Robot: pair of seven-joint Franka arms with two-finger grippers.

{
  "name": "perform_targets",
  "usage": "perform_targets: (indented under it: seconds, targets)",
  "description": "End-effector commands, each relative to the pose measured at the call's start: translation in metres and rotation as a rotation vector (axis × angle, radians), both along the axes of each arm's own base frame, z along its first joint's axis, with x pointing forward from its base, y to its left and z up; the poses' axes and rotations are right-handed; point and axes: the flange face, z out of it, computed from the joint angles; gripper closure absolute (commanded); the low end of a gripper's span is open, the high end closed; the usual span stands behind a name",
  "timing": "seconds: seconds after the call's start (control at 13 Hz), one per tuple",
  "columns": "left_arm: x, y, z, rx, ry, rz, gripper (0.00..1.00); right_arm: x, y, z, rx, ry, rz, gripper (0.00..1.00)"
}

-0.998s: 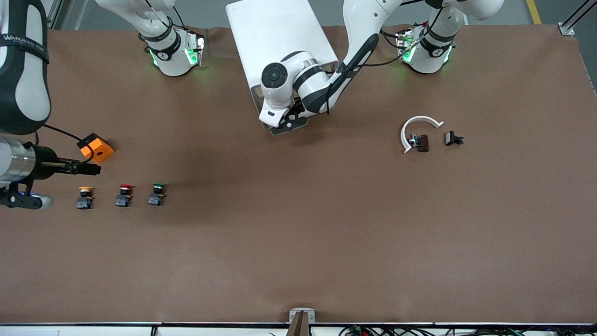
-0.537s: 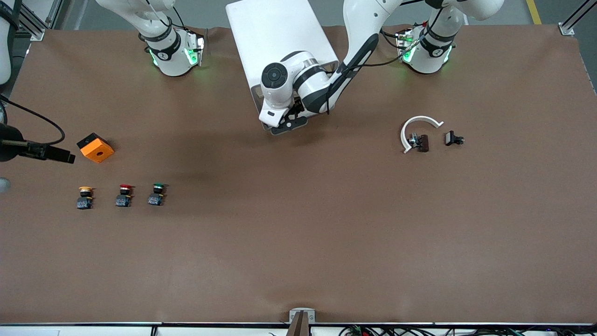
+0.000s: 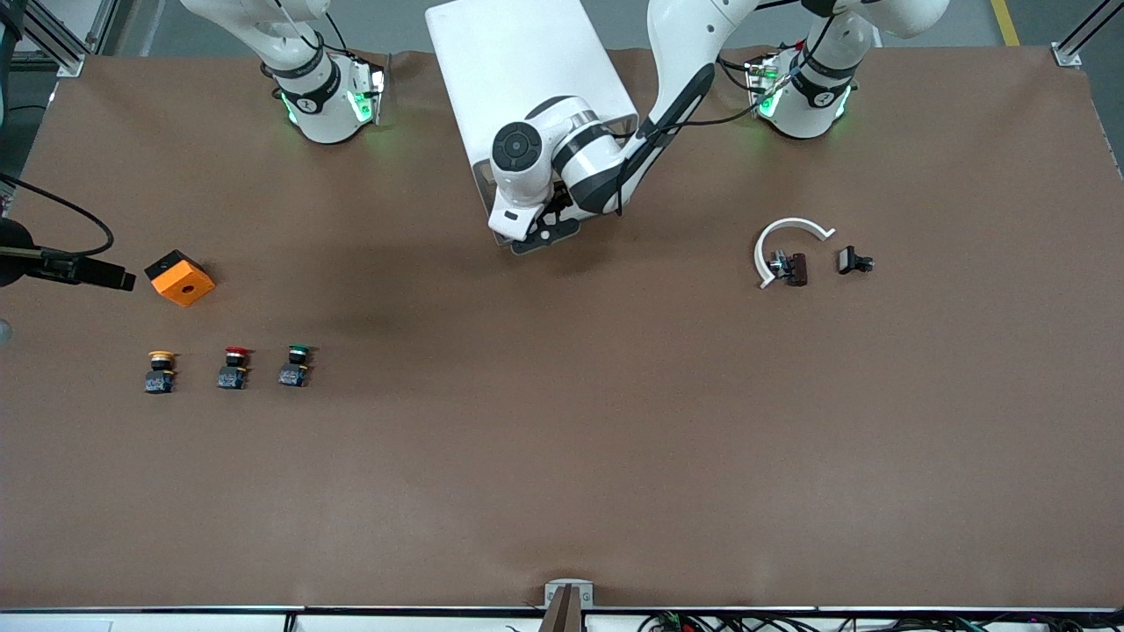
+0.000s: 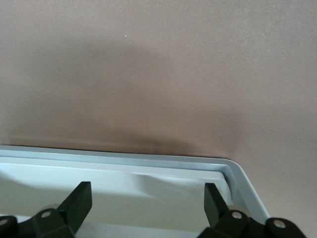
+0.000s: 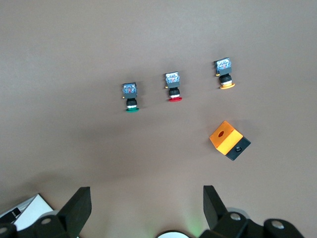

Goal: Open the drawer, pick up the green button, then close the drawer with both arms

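From the front I see the green-capped button point(image 3: 296, 366) on the surface, beside the red one point(image 3: 234, 368). My left claw point(image 4: 144, 204) hangs released at the cabinet's point(image 3: 527, 61) tray rim. My right claw point(image 5: 144, 204), released, looks down on the button point(image 5: 130, 96).

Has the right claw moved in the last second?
Yes. In the front view the right claw has drawn back from over the yellow button toward the table's edge at the right arm's end, now ending short of the orange box.
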Motion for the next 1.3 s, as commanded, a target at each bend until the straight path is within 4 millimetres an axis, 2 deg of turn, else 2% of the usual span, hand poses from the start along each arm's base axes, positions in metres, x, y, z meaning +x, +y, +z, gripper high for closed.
perform_targets:
  seconds: [0.0, 0.15, 0.31, 0.46, 0.77, 0.84, 0.92, 1.0, 1.23]
  targets:
    - [-0.021, -0.010, 0.005, -0.002, 0.075, 0.006, 0.00, -0.011, -0.007, 0.029, -0.013, -0.042, -0.021, 0.00]
    - [-0.019, -0.010, 0.007, -0.004, 0.074, 0.004, 0.00, -0.013, -0.009, 0.032, -0.016, -0.049, -0.023, 0.00]
    - [-0.017, -0.009, 0.005, -0.002, 0.071, 0.000, 0.00, -0.016, -0.026, 0.025, -0.015, -0.031, -0.041, 0.00]
    - [-0.010, -0.007, 0.006, -0.002, 0.058, -0.006, 0.00, -0.025, -0.024, 0.038, -0.015, -0.052, -0.040, 0.00]
    - [0.049, 0.020, 0.017, -0.037, 0.033, 0.032, 0.00, -0.054, -0.018, 0.057, 0.005, -0.131, -0.037, 0.00]
    - [0.068, 0.030, 0.021, -0.049, 0.027, 0.049, 0.00, -0.065, -0.016, 0.054, 0.004, -0.167, -0.037, 0.00]
    - [0.080, 0.037, 0.023, -0.053, 0.020, 0.065, 0.00, -0.080, -0.012, 0.055, 0.002, -0.205, -0.028, 0.00]
    - [0.096, 0.045, 0.028, -0.056, 0.001, 0.077, 0.00, -0.085, -0.001, 0.059, -0.010, -0.215, 0.004, 0.00]
    - [0.137, 0.072, 0.038, -0.066, -0.042, 0.084, 0.00, -0.097, -0.021, 0.063, 0.008, -0.167, 0.070, 0.00]
